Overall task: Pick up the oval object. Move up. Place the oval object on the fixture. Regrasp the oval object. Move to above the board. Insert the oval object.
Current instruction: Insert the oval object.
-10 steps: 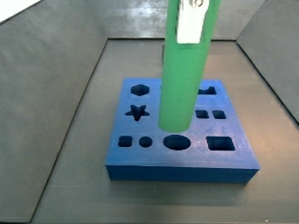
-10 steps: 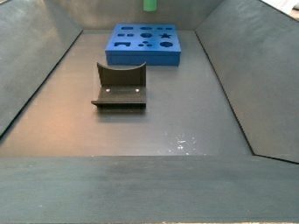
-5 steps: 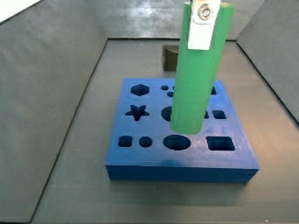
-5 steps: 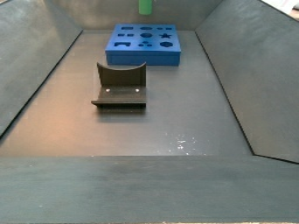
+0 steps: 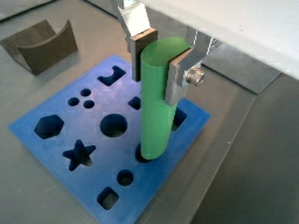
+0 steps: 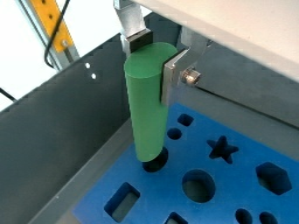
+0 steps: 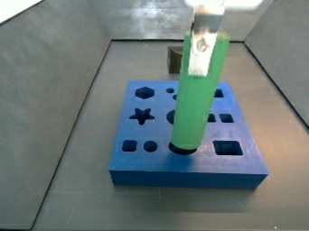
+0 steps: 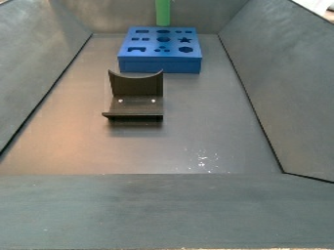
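Note:
My gripper (image 5: 160, 59) is shut on the top of the oval object (image 5: 155, 109), a bright green rod held upright over the blue board (image 5: 59, 131). The rod's lower end hangs just above a dark hole near one edge of the board. Another wrist view shows the gripper (image 6: 156, 59), rod (image 6: 146, 109) and board (image 6: 239, 197) the same way. In a side view the gripper (image 7: 208, 27) holds the rod (image 7: 193, 95) just above the front row of the board (image 7: 182, 170). The dark fixture (image 8: 135, 95) stands apart from the board (image 8: 160, 51).
Grey bin walls (image 8: 39, 88) enclose the floor on all sides. The fixture also shows beyond the board in a side view (image 7: 175, 60) and in a wrist view (image 5: 41, 45). The board has star, hexagon, round and square holes around the rod.
The gripper has come down with the green rod. The rod's lower end, earlier hanging above the board, now hangs just above the hole in the board's front row.

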